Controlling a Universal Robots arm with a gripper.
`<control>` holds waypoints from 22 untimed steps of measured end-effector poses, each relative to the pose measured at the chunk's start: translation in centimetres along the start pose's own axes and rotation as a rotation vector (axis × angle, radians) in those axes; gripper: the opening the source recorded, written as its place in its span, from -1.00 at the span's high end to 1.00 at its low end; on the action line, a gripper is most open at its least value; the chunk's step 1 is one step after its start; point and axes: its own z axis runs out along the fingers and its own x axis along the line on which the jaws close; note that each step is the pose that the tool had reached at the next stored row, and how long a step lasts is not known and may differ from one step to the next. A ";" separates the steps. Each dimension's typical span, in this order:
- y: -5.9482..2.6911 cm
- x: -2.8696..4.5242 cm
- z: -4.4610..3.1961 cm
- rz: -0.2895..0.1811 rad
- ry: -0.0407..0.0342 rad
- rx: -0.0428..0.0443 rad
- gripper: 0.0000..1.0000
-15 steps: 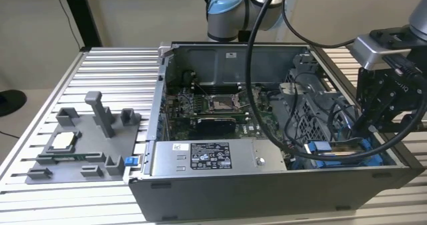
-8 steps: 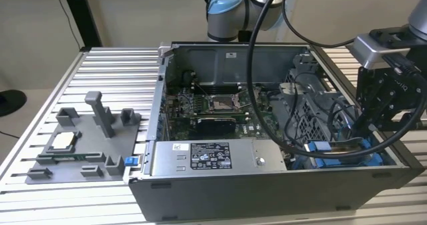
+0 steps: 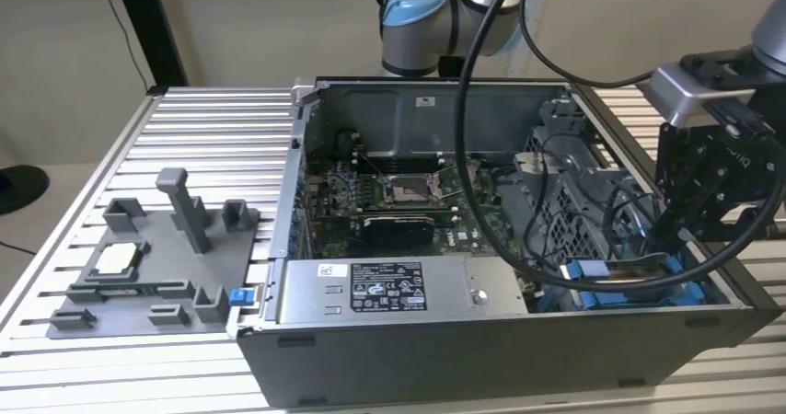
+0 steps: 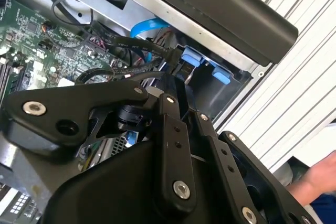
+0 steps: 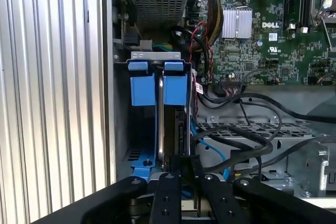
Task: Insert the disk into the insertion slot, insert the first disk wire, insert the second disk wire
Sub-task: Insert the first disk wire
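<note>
The disk [image 5: 168, 127] stands on edge in the insertion slot [image 5: 131, 129], its blue carrier tabs [image 5: 175, 82] showing at the bay's end. In the exterior view the slot [image 3: 639, 283] is at the case's near corner on the exterior view's right, with blue parts in it. My gripper [image 3: 669, 248] reaches down into that corner. In both wrist views its fingers come together, gripper [image 5: 181, 165] and gripper [image 4: 174, 74], shut on the black connector of a disk wire [image 4: 157, 51] at the disk's edge. The contact between connector and disk is hidden by the fingers.
The grey power-supply box [image 3: 393, 290] lies along the case's near wall, beside the green motherboard [image 3: 393, 193]. Black cables [image 5: 247, 140] and a blue cable [image 5: 212, 148] cross beside the bay. A grey fixture [image 3: 147, 267] sits on the ribbed table. A hand [image 4: 320, 177] shows outside the case.
</note>
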 end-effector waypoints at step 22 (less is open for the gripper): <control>0.24 0.03 1.67 -0.001 -0.0020 0.0001 1.00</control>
